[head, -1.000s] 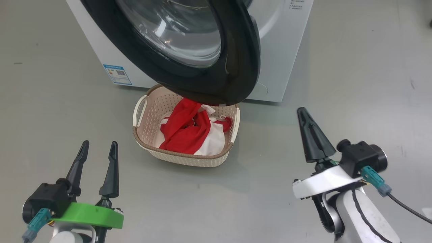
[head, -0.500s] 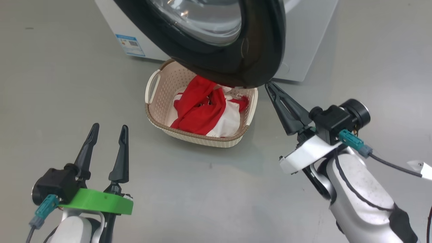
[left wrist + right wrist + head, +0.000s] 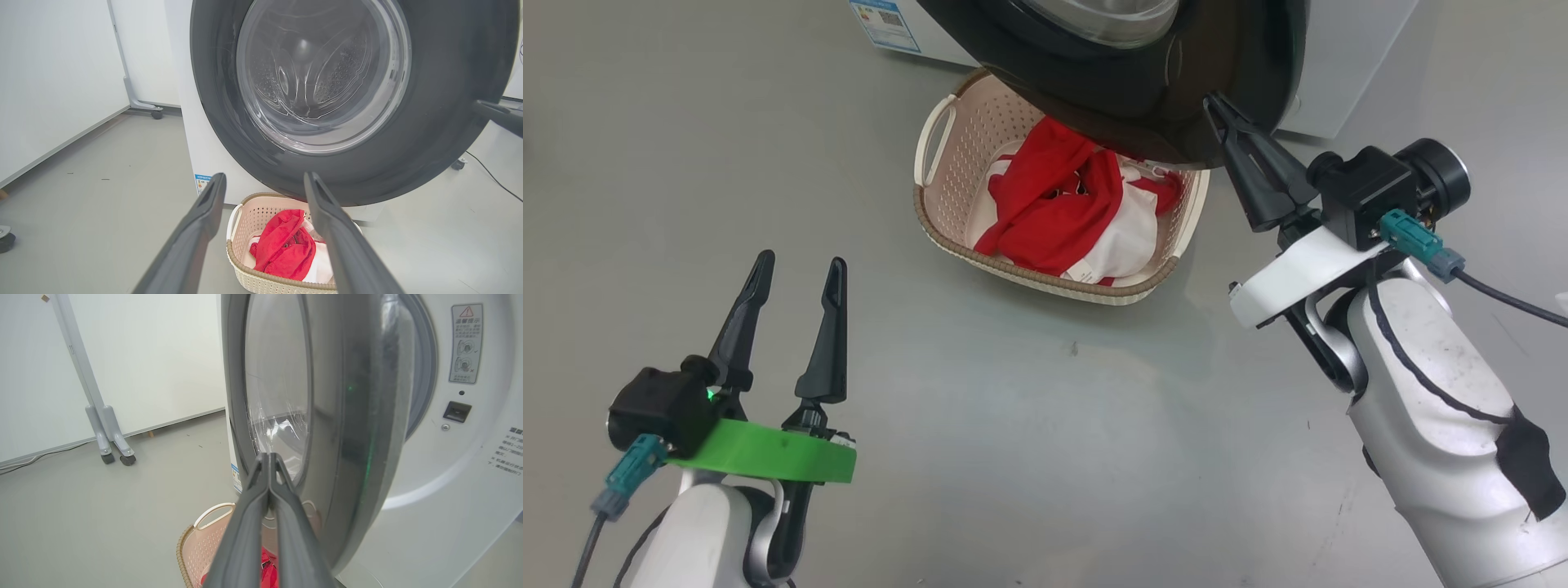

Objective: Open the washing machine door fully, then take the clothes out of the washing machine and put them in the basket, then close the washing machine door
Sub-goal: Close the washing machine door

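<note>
The washing machine door (image 3: 1143, 90) hangs open over the basket (image 3: 947, 237), its black rim wide and glossy. Red and white clothes (image 3: 1066, 208) lie heaped in the cream basket on the floor. My right gripper (image 3: 1213, 104) is shut, with its tip against the door's lower outer rim. In the right wrist view the shut fingers (image 3: 267, 473) point at the door (image 3: 355, 437) seen edge-on, with the white washing machine (image 3: 461, 477) behind. My left gripper (image 3: 796, 269) stands open at the lower left, empty. In the left wrist view the door (image 3: 441, 122) sits above the basket (image 3: 245, 269) and clothes (image 3: 286, 249).
Grey floor lies all around the basket. A blue label sticker (image 3: 886, 16) marks the machine's front. A wheeled stand (image 3: 106, 433) is by the white wall at the left of the right wrist view. A cable (image 3: 490, 175) runs along the floor at the right.
My right gripper has moved from beside the basket over to the door's lower rim. The head camera has shifted, so the machine and basket sit further right and higher.
</note>
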Controlling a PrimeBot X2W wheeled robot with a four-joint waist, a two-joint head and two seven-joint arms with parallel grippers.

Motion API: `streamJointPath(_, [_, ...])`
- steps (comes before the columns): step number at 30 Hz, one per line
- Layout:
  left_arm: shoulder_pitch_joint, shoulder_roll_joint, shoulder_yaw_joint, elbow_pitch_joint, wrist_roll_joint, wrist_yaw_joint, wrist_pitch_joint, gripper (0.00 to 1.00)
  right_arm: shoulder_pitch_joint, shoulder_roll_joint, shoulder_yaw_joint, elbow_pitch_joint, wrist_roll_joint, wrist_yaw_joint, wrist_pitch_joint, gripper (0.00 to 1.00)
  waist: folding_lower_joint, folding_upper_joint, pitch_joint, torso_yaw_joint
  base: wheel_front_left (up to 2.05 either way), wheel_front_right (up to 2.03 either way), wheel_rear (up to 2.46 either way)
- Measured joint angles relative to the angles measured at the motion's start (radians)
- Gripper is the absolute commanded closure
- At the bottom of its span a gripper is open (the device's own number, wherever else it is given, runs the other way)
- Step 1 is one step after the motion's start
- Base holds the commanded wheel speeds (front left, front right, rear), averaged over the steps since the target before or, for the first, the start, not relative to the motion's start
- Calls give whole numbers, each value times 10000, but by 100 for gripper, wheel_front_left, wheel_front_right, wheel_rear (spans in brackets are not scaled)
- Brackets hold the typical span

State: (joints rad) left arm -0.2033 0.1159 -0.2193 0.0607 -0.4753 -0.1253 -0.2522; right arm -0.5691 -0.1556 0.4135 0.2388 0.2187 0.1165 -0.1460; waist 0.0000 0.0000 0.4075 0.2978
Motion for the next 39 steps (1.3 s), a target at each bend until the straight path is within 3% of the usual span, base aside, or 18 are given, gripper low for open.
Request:
streamJointPath(15, [-496,-2,-155,-17,-278,0,0,0,-1324,-205,-639,640,2,44,-48,100,0,0,868,371,0,0,0])
streamJointPath(39, [-1125,-261,-568,-61,-815,-2,0,0,-4361,-1415,-1605,1279,-324,-230,393,100,0,0,2270,1013,0,0,0])
